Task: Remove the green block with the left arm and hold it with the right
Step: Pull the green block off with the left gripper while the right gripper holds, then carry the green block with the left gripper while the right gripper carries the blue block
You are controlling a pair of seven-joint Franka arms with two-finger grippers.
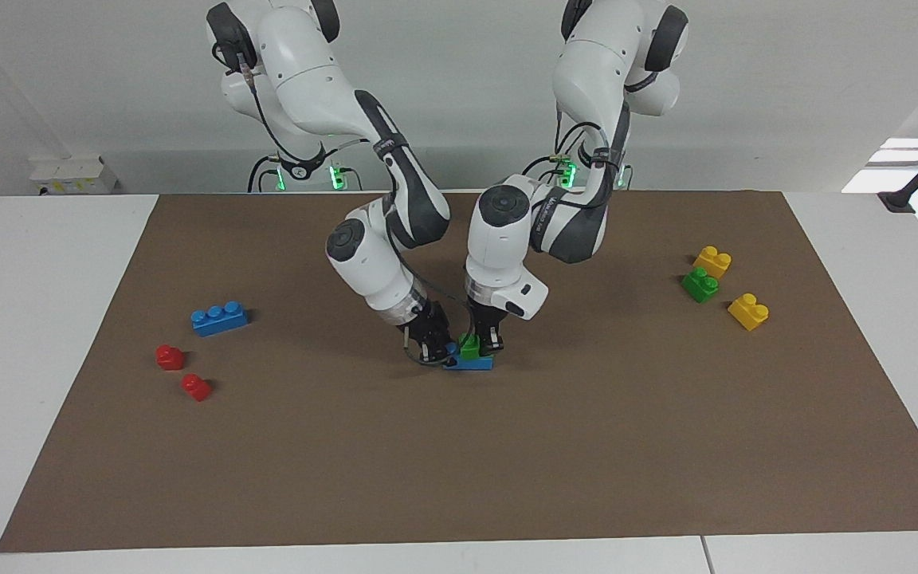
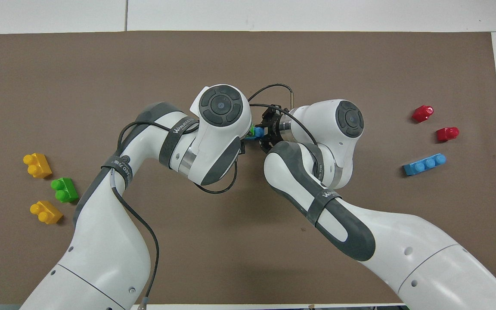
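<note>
At the middle of the brown mat (image 1: 666,446) we have both grippers down on one small stack: the green block (image 1: 470,346) sits studded onto a blue brick (image 1: 471,363) that lies flat on the mat. The left gripper (image 1: 486,341), whose arm comes from the base at the right of the facing view, stands nearly upright directly over the green block, its fingers reaching down around it and seeming closed on its sides, though we judge that rather than see it plainly. The right gripper (image 1: 432,351) comes in slanted from the right arm's end of the table and meets the end of the blue brick nearest it; its fingers look pinched on that end, low and close to the mat.

The relation that matters is vertical — the green block is on top, the blue brick beneath, its long axis running along the table from one arm's end toward the other. So the left gripper should pull straight up while the right keeps the base pressed down; any sideways tug would probably lever the brick out of the right gripper's hold.

From overhead the wrists cover nearly everything, leaving only a sliver of green (image 2: 253,130) and blue (image 2: 259,136) between them.

A second green brick (image 1: 700,285) sits untouched between two yellow bricks (image 1: 712,261) (image 1: 748,311) toward the left arm's end.
</note>
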